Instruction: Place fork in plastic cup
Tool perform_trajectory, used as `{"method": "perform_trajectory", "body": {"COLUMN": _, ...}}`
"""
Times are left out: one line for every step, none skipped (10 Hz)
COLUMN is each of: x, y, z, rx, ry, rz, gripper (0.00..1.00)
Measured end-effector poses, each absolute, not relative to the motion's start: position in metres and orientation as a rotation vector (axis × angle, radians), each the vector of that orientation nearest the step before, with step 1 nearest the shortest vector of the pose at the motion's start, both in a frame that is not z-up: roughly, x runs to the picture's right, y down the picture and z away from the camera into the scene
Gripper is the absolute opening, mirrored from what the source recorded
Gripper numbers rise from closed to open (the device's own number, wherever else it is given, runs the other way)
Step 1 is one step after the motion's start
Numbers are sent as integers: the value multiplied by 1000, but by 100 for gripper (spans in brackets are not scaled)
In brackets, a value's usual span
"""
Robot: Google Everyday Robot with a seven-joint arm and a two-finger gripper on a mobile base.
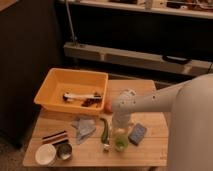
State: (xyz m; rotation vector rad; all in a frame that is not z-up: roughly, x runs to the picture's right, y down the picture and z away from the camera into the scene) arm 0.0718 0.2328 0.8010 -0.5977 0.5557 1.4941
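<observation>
Dim room, dark shelving behind, low wooden table [150, 152] in front. Near its front edge, gripper [120, 133] pointing straight down from pale arm [150, 102], right above green plastic cup [121, 145], with green vegetable [105, 129] on one side and blue sponge [137, 134] on the other. Grip stands about half open, tucked under the wrist; cannot tell what, if anything, it has hold of. Fork [118, 129] hard to make out; the pale slim streak hanging upright below the wrist is a gripper finger, long axis vertical, lower end at or just over the cup's mouth. Orange bin [50, 95] farther back, well apart.
</observation>
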Motion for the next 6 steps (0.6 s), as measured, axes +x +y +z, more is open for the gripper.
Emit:
{"method": "perform_trajectory", "body": {"x": 67, "y": 240, "z": 801, "rx": -612, "ry": 555, "rz": 1484, "gripper": 53}}
{"method": "perform_trajectory", "body": {"x": 63, "y": 244, "z": 801, "rx": -622, "ry": 553, "rz": 1476, "gripper": 53}}
{"method": "perform_trajectory", "body": {"x": 59, "y": 246, "z": 800, "rx": -629, "ry": 549, "rz": 1468, "gripper": 53}}
{"method": "perform_trajectory", "body": {"x": 53, "y": 248, "z": 800, "rx": -638, "ry": 541, "rz": 1458, "gripper": 53}}
{"method": "perform_trajectory", "body": {"x": 48, "y": 250, "z": 800, "rx": -645, "ry": 537, "rz": 1447, "gripper": 53}}
{"method": "perform_trajectory", "body": {"x": 43, "y": 251, "z": 800, "rx": -651, "ry": 532, "rz": 1441, "gripper": 53}}
